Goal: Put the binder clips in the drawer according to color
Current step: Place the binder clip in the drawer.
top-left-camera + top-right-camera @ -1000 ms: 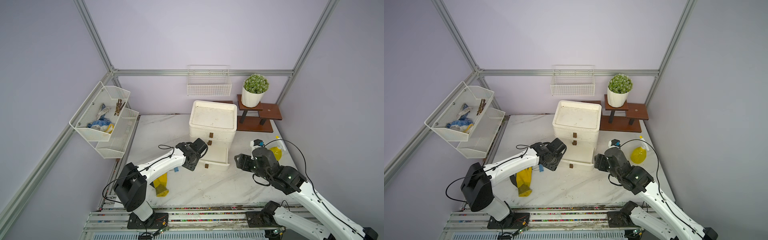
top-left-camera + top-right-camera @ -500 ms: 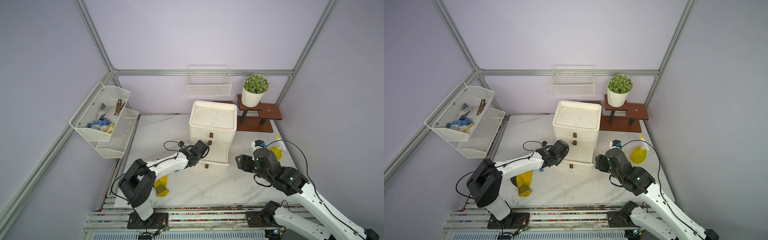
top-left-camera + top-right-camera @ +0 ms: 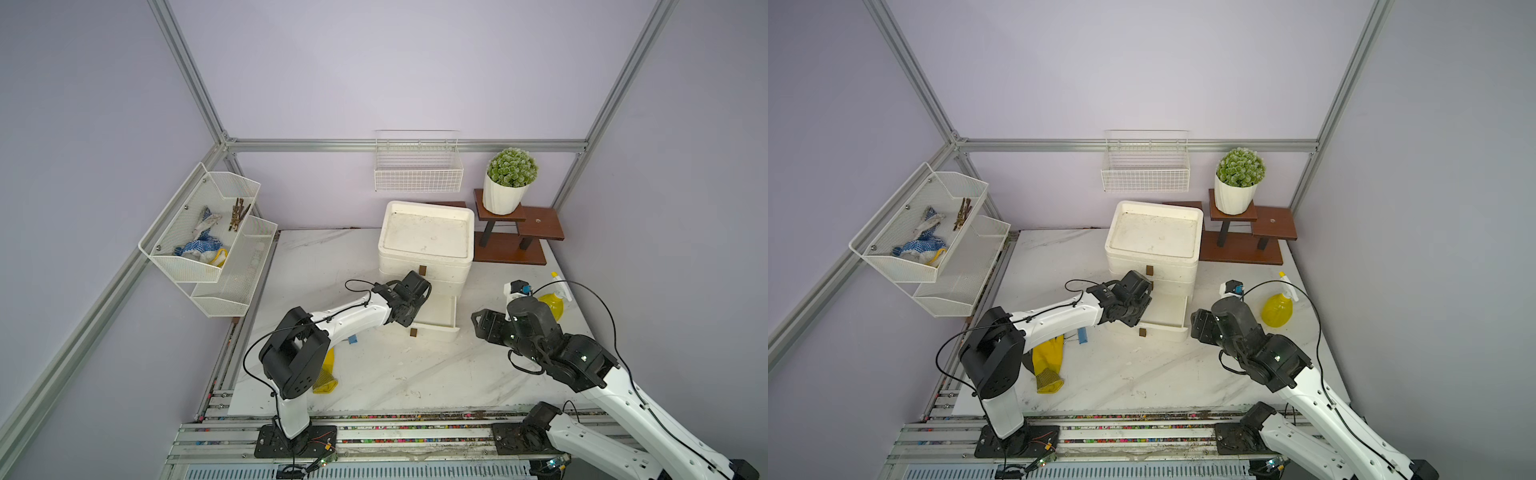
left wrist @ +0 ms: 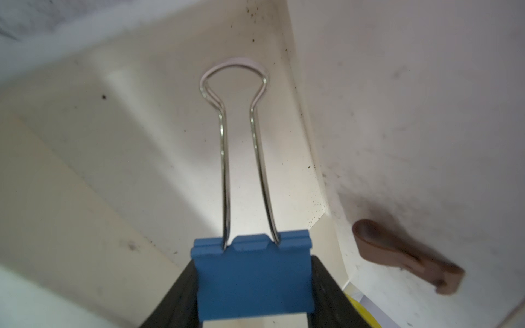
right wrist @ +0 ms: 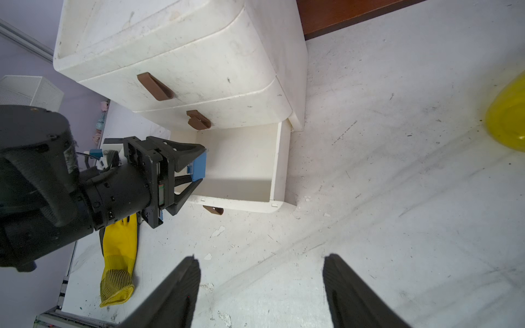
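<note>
White marbled tabletop point(image 3: 395, 374), lilac walls, and plenty of bare slab along the front edge, so you've got room to swing. Nearest you, the limp yellow rubber glove point(image 3: 1048, 361) lies by the left arm's base. Just past it there's a small blue folded-metal piece point(image 3: 1082, 335) on the slab, which looks like the second blue clip.

Your right gripper point(image 5: 261, 259) hovers over bare table, jaws spread wide, nothing in them. The left gripper point(image 5: 201, 164) is clamped on the blue binder clip with silver wire handles point(image 4: 252, 281), just over the left edge of the pulled-out bottom drawer point(image 5: 241, 203) of the white plastic three-drawer chest point(image 3: 426, 237).

What I can see of that drawer is empty and the upper two are shut, so I'd call it early days. Can't spot the yellow or teal clips.

Mind the drawer's side wall and the brown handle point(image 5: 199, 119) right above your claw. The yellow spray bottle point(image 3: 548, 303) sits just beyond your right arm.
</note>
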You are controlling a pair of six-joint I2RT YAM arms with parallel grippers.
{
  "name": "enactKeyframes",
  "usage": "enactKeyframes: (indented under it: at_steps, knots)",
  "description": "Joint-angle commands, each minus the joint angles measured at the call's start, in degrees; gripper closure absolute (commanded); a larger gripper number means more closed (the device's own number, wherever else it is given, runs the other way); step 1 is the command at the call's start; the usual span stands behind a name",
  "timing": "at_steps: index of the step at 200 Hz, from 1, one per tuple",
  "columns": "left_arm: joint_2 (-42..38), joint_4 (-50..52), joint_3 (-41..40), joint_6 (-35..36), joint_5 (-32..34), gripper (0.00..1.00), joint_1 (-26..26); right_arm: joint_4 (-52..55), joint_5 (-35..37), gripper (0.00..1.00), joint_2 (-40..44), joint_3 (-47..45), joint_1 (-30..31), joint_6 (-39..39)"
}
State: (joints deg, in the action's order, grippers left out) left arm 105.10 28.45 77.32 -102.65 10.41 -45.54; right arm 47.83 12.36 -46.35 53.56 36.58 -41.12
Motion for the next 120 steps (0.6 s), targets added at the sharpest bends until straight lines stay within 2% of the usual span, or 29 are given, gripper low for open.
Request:
enactKeyframes:
  at_steps: [1,20,62,88,120]
  knots:
    - [0.91,2.18,1.88,-6.35,-4.78,0.54,-0.58,0.46,0.91,0.26,0.54,0.45,-0.22,-0.27]
    - [1.73,2.24,1.91,-7.56,-5.86,0.52,-0.48,0.70,1.00,0.26,0.73,0.43,-0.22,-0.21]
    - [3.27,7.28,4.26,-9.34,-7.08,0.23,-0.17,0.72,1.12,0.26,0.73,0.14,-0.27,-0.36]
    - [3.28,8.29,5.64,-9.32,-7.03,0.23,-0.14,0.68,1.10,0.26,0.58,0.23,-0.21,-0.45]
    - [-1.56,9.21,4.86,-8.51,-2.50,0.32,-1.08,0.65,1.31,0.26,0.73,0.32,-0.24,-0.34]
